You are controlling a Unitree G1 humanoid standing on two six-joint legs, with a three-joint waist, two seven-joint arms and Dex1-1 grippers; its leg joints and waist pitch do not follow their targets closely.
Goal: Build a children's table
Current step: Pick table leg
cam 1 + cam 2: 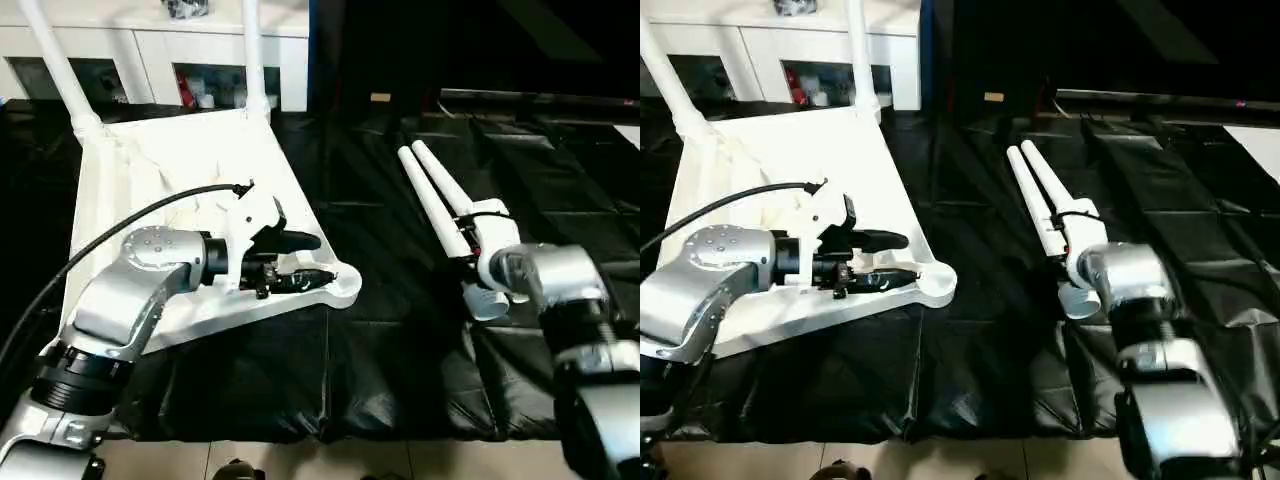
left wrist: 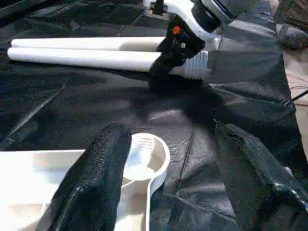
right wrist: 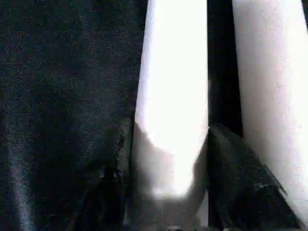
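My left gripper [image 1: 300,262] is hovering with its jaws spread over the nearest corner socket [image 2: 144,161], a round, ribbed white plastic cup at the edge of the upturned tabletop [image 1: 170,190]. My right gripper [image 2: 166,62] is clamping one smooth white tapered leg [image 3: 173,106], a black finger on each side, near its threaded end. A second loose leg [image 3: 269,96] is lying just beside it on the crinkled black sheet [image 1: 400,330]. Farther off, two more legs [image 1: 252,50] are standing upright in the tabletop's far sockets. Behind them, a white cabinet [image 1: 150,50] is holding small items I cannot make out.
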